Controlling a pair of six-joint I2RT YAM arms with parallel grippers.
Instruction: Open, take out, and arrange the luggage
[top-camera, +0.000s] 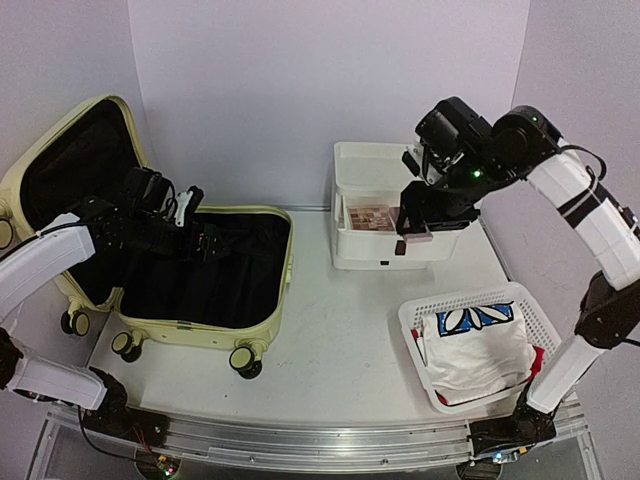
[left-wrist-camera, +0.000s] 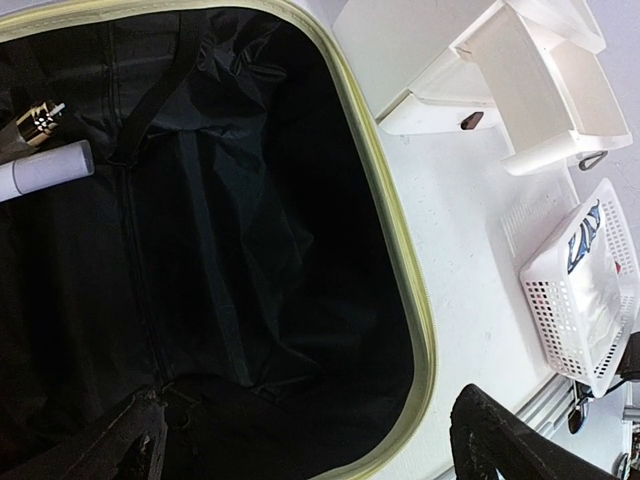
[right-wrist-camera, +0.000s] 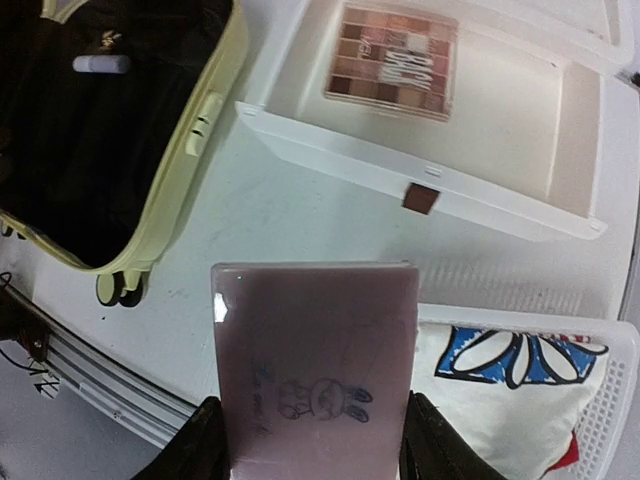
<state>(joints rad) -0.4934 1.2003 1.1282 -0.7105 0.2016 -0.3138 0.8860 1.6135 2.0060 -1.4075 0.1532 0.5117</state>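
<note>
The open yellow-green luggage (top-camera: 200, 335) sits at the frame's left, the left gripper (left-wrist-camera: 310, 440) spread wide, empty, over its black lining (left-wrist-camera: 250, 250). Upper right, the right gripper (right-wrist-camera: 312, 450) grips a pink bunny-marked case (right-wrist-camera: 315, 340).

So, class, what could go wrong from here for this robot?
1. The right gripper pinches the pink case by one end near the open drawer; it may slip out or land on the palette.
2. The left gripper, open over the suitcase, might snag the loose black lining when reaching for the white tube.
</note>
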